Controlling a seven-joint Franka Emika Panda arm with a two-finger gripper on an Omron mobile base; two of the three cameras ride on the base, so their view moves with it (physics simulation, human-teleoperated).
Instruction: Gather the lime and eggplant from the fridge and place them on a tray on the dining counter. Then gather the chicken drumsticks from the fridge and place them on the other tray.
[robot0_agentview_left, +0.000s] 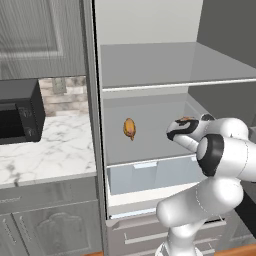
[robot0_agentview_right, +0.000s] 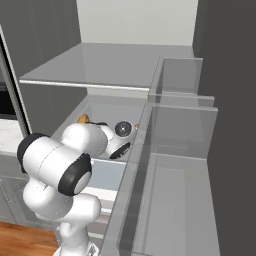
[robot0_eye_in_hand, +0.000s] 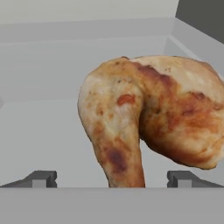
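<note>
The fridge (robot0_agentview_left: 150, 65) stands open beside a marble counter (robot0_agentview_left: 47, 150) with a black microwave (robot0_agentview_left: 20, 111) on it, and the arm has reached onto the middle shelf (robot0_agentview_left: 150, 145). Two chicken drumsticks lie there: one drumstick (robot0_agentview_left: 130, 128) sits out in the open toward the left, and the nearer drumstick (robot0_eye_in_hand: 148, 122) is right in front of the claw (robot0_eye_in_hand: 111, 178), on the right side of the shelf. The claw is spread wide and grasps nothing. From the hand view the meat fills the space just beyond the two tips, its thin bone end pointing down between them and the fat end bulging off to the right. To do this well, I'd say the hand should ease forward until the tips straddle the narrow part, then close squarely across it rather than on the rounded bulk, which looks likely to slip.
</note>
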